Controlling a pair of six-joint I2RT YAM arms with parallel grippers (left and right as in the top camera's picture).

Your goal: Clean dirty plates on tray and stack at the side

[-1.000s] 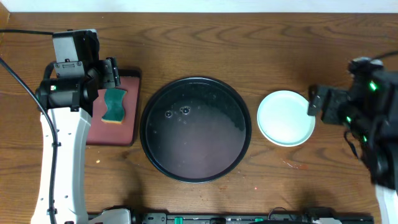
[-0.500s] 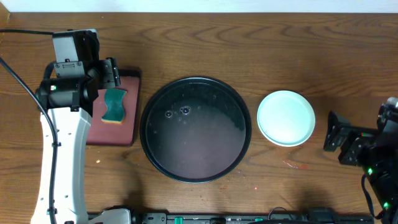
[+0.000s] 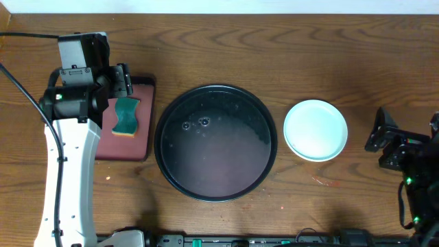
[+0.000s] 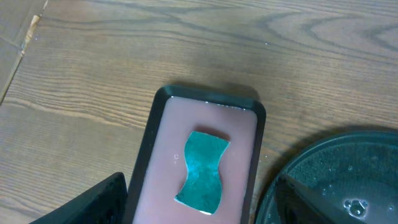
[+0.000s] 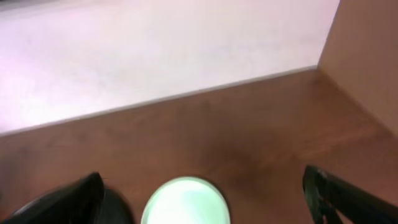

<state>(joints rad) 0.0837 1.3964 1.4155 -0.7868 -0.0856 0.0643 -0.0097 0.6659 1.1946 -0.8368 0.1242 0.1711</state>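
Your right gripper [image 3: 381,134], fingers apart, points toward the back of the table, with the large round black tray [image 3: 206,175] off to the left beyond the pale mint round plastic plate [image 3: 315,130] lying flat; your left gripper [image 4: 200,179] is likewise spread.

The right wrist view is all blurred, and the mint plate [image 5: 185,201] is cut off at 6 o'clock. From overhead, whether other plates lie under it cannot be told. In the left wrist view the black tray [image 4: 364,158] is cut off at 4 o'clock.
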